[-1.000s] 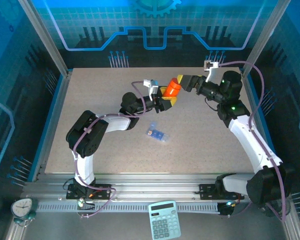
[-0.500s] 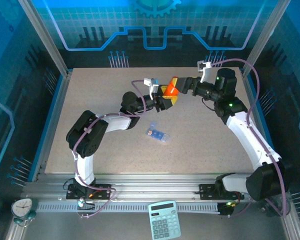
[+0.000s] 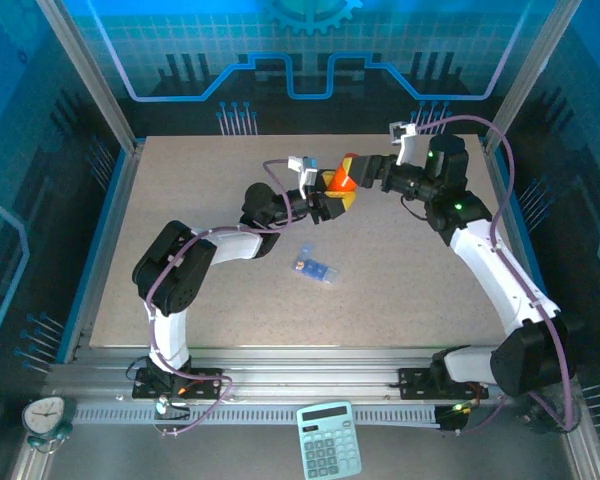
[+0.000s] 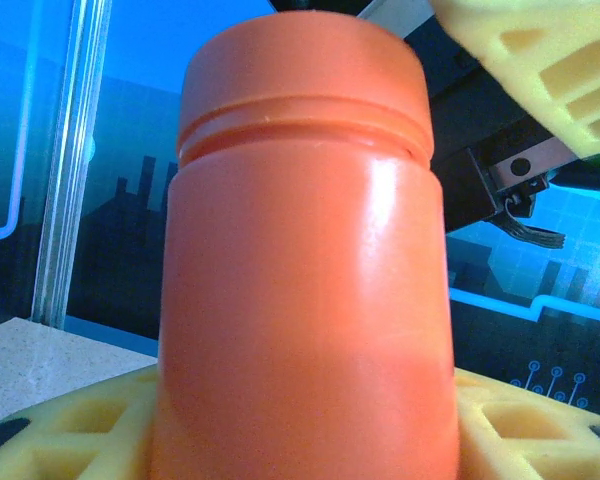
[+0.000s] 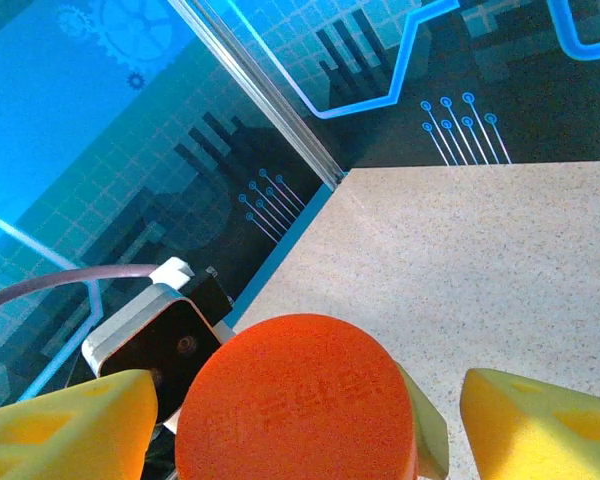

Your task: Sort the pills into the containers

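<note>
One blue pill box (image 3: 315,268) lies mid-table, with bare tabletop (image 3: 180,200) on every side. Beyond it the left gripper (image 3: 330,195) clamps the orange bottle (image 3: 338,181). The right gripper (image 3: 354,167) straddles its cap (image 5: 295,400), fingers (image 5: 65,425) spread clear of the rim.

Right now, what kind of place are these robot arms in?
It is probably a test booth in a robot lab. A speckled table sits inside a metal frame, with blue circuit-pattern walls around it. A left arm and a right arm are bolted at its near edge.
</note>
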Motion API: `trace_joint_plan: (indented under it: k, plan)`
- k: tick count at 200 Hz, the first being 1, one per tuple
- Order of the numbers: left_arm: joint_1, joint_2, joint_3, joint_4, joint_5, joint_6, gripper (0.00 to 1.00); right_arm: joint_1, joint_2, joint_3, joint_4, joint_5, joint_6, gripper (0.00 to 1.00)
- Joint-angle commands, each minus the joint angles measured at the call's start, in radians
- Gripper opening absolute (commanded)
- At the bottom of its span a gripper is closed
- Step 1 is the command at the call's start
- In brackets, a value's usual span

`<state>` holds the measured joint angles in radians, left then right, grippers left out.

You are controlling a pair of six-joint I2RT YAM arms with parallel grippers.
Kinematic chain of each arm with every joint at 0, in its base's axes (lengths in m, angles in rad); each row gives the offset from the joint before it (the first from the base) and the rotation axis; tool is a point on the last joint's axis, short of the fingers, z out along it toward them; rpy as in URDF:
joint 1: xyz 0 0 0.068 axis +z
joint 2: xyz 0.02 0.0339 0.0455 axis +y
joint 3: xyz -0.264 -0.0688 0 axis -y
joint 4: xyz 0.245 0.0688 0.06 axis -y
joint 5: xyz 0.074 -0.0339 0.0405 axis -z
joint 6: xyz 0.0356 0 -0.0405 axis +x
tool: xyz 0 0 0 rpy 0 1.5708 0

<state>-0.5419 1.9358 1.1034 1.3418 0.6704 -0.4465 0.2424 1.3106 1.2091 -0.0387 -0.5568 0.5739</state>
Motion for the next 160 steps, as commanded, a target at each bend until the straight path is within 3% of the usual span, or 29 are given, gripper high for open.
trace_joint_plan:
  k: [1,52,117,160]
  plan:
    - [-0.009,-0.003,0.027,0.056,0.024,-0.008,0.13,0.014,0.006,0.042,-0.01,-0.008,-0.023,0.8]
    - [-0.008,-0.001,0.031,0.053,0.031,-0.016,0.13,0.014,0.013,0.052,-0.026,-0.012,-0.029,0.73]
    - [-0.008,-0.001,0.042,0.039,0.038,-0.02,0.13,0.014,0.014,0.043,-0.035,-0.015,-0.031,0.54]
    - [-0.011,-0.004,0.052,0.026,0.027,-0.008,0.12,0.031,0.0,0.026,-0.055,0.031,-0.035,0.48]
